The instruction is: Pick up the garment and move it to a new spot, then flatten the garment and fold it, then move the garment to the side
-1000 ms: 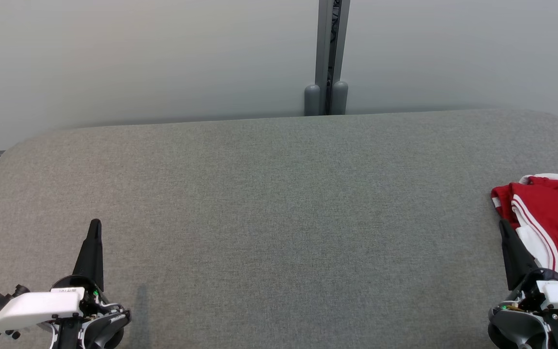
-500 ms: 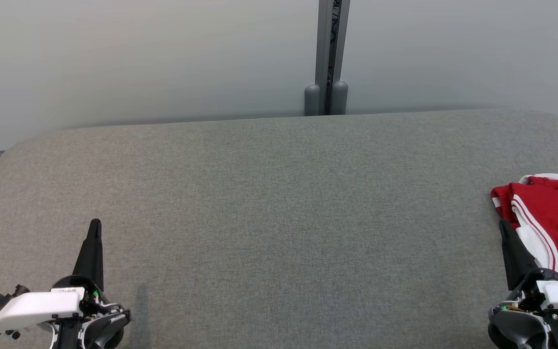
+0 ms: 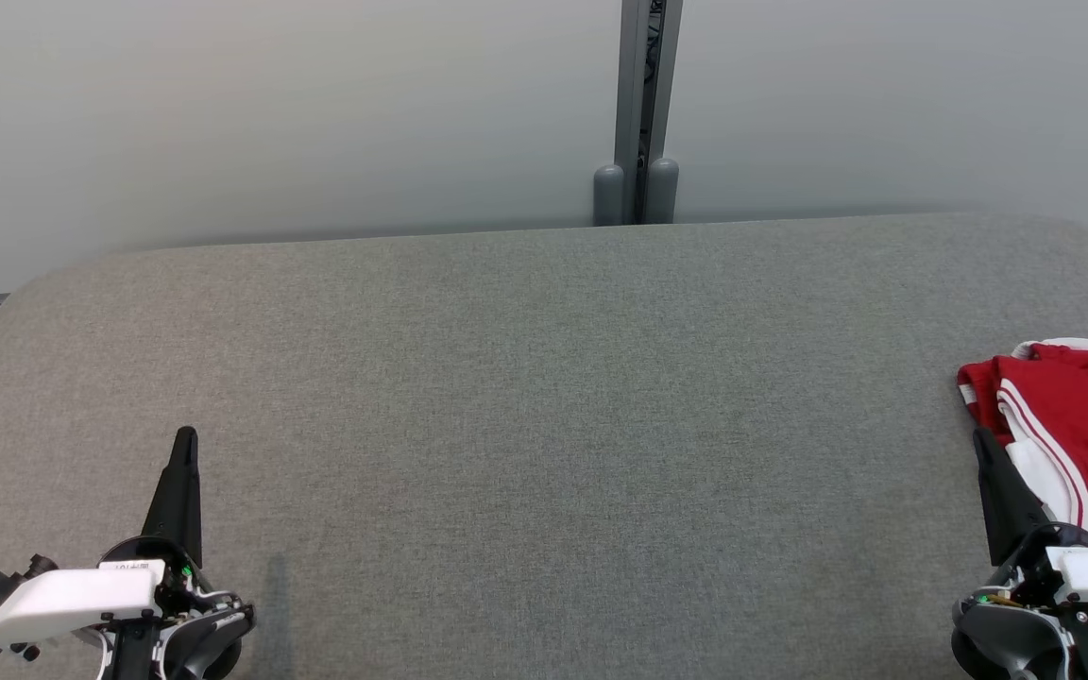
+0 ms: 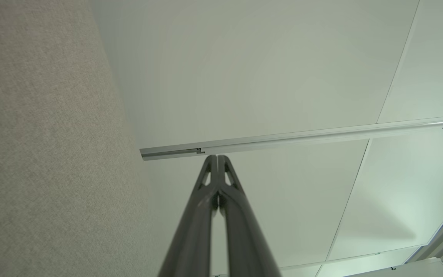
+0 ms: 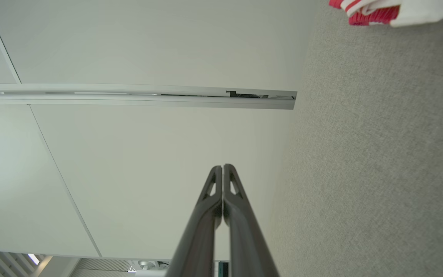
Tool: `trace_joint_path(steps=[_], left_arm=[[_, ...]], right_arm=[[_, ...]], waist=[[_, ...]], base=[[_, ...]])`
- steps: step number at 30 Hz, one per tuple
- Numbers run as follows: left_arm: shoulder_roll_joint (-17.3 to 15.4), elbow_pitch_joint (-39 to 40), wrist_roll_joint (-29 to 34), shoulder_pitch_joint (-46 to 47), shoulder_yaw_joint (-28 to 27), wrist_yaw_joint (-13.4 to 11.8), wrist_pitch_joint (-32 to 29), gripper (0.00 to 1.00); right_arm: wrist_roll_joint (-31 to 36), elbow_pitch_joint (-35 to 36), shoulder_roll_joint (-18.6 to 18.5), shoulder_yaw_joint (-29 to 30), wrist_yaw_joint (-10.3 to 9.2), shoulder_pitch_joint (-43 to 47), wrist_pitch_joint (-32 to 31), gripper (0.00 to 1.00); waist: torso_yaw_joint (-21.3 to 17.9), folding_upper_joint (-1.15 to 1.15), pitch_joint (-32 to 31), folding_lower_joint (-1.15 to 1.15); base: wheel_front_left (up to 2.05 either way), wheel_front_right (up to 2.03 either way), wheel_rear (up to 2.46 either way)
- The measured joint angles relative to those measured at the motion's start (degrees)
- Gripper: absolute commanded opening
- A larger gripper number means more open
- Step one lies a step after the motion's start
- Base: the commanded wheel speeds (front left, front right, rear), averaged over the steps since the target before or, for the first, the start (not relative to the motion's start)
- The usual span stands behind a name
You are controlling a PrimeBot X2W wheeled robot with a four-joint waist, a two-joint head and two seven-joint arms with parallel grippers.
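Nothing is moving between the earlier head pictures and this one: both arms and the cloth are sitting exactly as they were. The left gripper (image 3: 185,440) is hovering over the near left of the grey table (image 3: 544,397) with its two fingers pressed together and holding nothing. The right gripper (image 3: 982,442) is doing the same at the near right, also pressed together with nothing between its fingers. The garment (image 3: 1087,425), red with white stripes, is lying in a compact bundle at the table's far right edge, just beside the right gripper and partly running out of the picture. Whether it is neatly folded cannot be told.

A bundle lying at the side with both arms drawn back is fitting two stages equally: a garment waiting to be picked up and carried to the open middle, or one already folded and set aside. The pictures are not settling which. Either way, the right arm is sitting close to the cloth's edge, so it would do well to travel clear above the fabric rather than brushing across it and dragging the layers apart.
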State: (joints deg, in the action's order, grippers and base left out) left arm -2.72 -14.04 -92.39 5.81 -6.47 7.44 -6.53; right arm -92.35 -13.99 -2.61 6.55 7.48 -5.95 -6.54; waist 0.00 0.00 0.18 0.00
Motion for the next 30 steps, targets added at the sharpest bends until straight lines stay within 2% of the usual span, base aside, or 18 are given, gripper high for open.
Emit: trace_joint_path(steps=[30], left_arm=[[0.0, 0.0, 0.0, 0.0, 0.0, 0.0, 0.0, 0.0]], right_arm=[[0.0, 0.0, 0.0, 0.0, 0.0, 0.0, 0.0, 0.0]], waist=[[0.0, 0.0, 0.0, 0.0]], base=[[0.0, 0.0, 0.0]])
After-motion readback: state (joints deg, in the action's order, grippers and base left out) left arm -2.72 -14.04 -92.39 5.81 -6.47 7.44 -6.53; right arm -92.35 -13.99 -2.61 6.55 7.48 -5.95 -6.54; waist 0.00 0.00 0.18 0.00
